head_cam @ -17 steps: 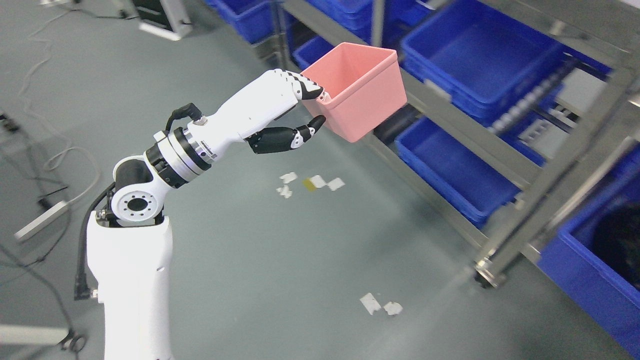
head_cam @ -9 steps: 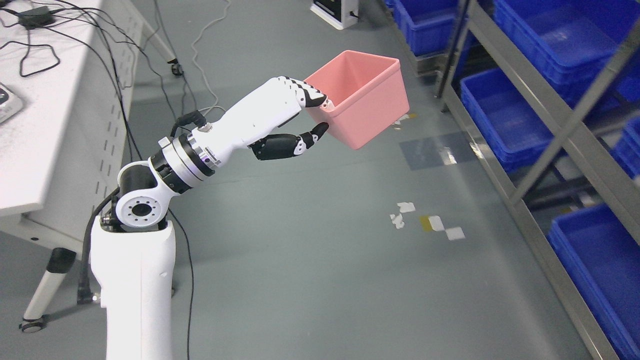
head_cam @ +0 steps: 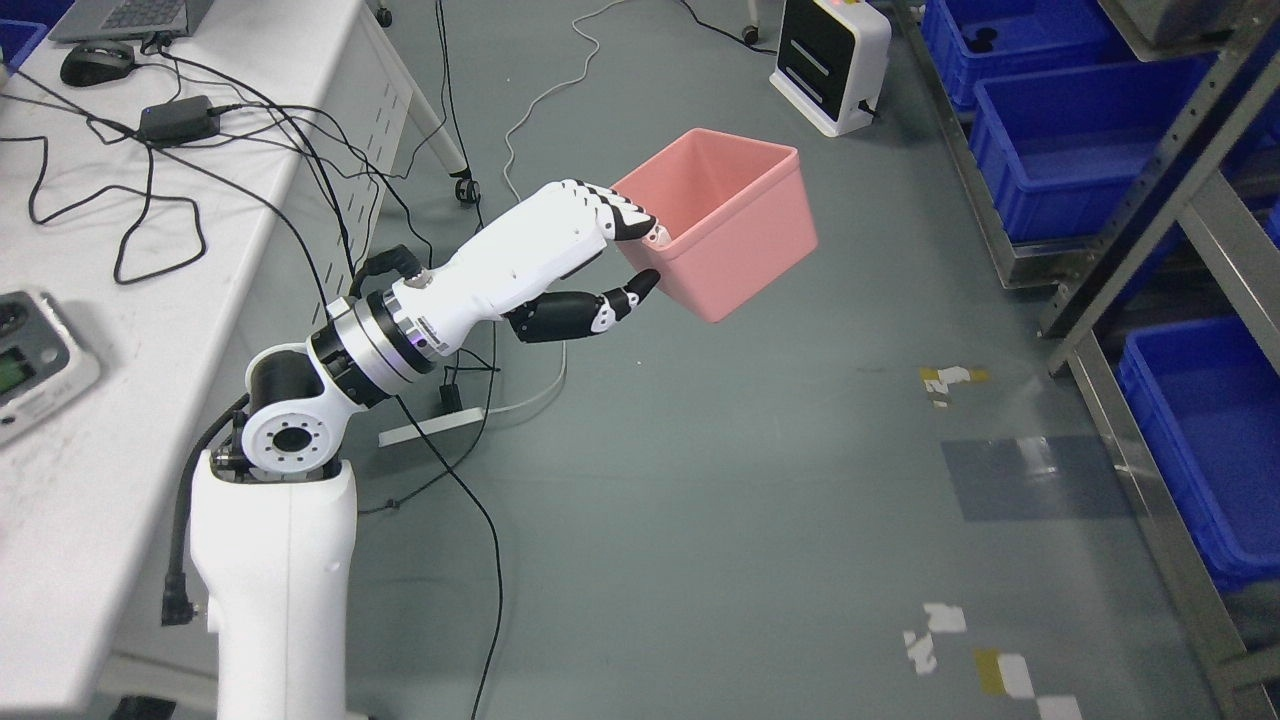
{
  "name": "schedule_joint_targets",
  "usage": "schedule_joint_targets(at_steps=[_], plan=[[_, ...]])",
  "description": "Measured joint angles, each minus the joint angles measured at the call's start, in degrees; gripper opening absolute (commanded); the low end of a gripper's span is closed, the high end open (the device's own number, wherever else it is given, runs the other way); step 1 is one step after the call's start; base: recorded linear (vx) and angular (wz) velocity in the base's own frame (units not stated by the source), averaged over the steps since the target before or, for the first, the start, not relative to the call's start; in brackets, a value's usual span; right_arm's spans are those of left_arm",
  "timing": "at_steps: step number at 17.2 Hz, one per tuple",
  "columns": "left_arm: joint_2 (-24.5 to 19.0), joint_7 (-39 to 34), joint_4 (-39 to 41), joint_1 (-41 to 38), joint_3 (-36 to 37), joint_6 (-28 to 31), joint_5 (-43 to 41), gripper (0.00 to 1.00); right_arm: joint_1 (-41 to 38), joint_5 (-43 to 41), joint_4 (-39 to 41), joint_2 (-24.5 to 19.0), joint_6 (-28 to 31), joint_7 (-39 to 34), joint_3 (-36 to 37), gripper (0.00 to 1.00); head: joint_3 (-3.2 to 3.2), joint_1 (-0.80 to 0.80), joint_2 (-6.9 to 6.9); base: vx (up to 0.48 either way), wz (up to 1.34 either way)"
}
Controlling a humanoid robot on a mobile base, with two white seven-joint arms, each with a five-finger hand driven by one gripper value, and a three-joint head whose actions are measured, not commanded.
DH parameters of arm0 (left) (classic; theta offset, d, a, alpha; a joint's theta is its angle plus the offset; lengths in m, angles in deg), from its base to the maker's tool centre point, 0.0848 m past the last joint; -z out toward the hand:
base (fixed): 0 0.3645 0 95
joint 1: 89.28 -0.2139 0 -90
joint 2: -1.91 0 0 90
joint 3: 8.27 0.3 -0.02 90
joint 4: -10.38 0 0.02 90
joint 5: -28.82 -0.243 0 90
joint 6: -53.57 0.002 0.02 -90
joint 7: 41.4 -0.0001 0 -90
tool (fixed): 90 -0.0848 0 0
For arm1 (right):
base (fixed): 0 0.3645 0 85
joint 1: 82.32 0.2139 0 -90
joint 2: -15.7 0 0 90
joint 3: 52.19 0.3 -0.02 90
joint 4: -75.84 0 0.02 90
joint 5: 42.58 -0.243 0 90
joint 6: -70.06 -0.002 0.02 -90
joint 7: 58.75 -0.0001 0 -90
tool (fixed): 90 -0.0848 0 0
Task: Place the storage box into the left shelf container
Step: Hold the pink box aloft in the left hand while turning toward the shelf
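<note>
The table stands on the left with wires on it. The shelf with bins stands on the right. The box hangs between them, held up over the floor by the left hand.

The storage box is a plain pink plastic tub, open-topped and empty, with straight walls that narrow slightly toward the base and a thin rim around the mouth. It is held in the air above the grey floor, tilted so its opening faces up and toward the camera. The left hand grips its near-left wall, fingers hooked over the rim, thumb pressing the outside below. The blue shelf containers sit well apart at the upper right, in a metal rack.
</note>
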State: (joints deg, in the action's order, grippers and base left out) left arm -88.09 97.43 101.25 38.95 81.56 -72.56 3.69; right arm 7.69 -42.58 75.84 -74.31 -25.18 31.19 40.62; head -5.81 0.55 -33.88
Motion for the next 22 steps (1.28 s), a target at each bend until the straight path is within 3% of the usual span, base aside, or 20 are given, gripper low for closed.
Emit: schedule_joint_targets(at_steps=[8, 16, 22], plan=[[0.0, 0.0, 0.1, -2.1, 0.1, -1.0, 0.0, 0.03, 0.0, 0.0, 0.0, 0.0, 0.0, -0.3, 0.0, 1.00, 0.00, 0.00, 0.00, 0.682, -0.19], [0.0, 0.4, 0.1, -3.6, 0.5, -1.7, 0.2, 0.03, 0.0, 0.0, 0.0, 0.0, 0.0, 0.1, 0.0, 1.00, 0.00, 0.00, 0.00, 0.484, -1.23], [0.0, 2.8, 0.1, -10.3, 5.1, -3.4, 1.5, 0.03, 0.0, 0.0, 0.0, 0.0, 0.0, 0.1, 0.0, 1.00, 0.00, 0.00, 0.00, 0.303, -1.12]])
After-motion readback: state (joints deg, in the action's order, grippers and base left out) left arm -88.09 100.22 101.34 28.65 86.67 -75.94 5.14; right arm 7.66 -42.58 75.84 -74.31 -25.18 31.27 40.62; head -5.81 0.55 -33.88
